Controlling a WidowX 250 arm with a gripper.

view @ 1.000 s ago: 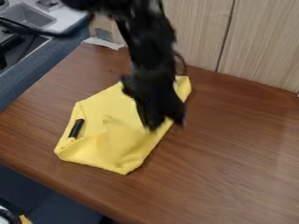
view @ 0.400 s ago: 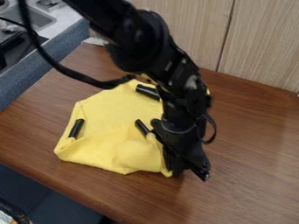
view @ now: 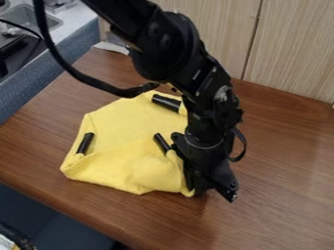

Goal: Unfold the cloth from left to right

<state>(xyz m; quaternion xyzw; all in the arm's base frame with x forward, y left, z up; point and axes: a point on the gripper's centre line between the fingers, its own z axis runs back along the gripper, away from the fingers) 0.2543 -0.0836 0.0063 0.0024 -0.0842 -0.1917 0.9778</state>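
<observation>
At the left of the yellow cloth (view: 117, 122), which lies rumpled on the brown worktop (view: 281, 205), a short black piece (view: 85, 143) sits by the turned-up lower fold; that side should be left to lie as the anchor. Across the middle, the fold swells into a soft hump, so the pull wants to be low and slow, or the whole cloth may slide along instead of opening. Two more black pieces, an upper one (view: 166, 102) and a middle one (view: 161, 142), lie farther right and could snag a layer. At the right edge, the black tool (view: 212, 191) is down against the cloth's lower right corner; I cannot tell whether it is spread, pressed together or pinching fabric. A sure hold on the top layer alone should come before any rightward draw.
</observation>
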